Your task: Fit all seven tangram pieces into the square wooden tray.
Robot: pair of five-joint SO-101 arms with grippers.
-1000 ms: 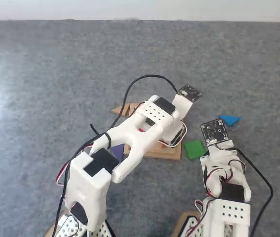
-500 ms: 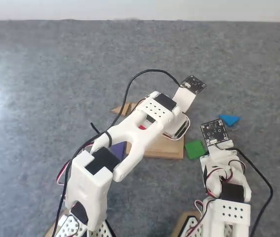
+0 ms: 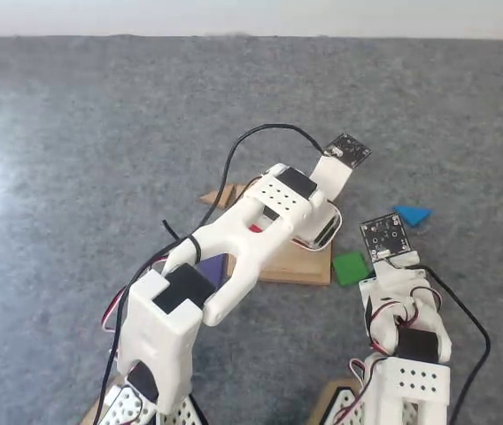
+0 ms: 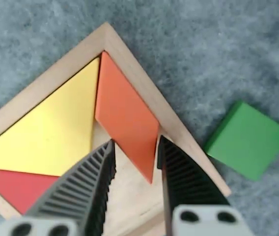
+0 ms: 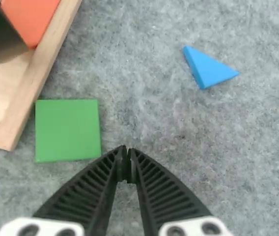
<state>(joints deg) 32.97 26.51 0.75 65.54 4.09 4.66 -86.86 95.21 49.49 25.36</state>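
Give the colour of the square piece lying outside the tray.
The square piece is green, clearest in the right wrist view.

The left arm (image 3: 251,232) shifts its wrist up and a little farther out over the square wooden tray (image 3: 303,271) compared with a second ago. Its small black camera board (image 3: 347,150) now sits higher and farther back in the high view. More of the flat purple tangram piece (image 3: 217,265) shows beside the arm.
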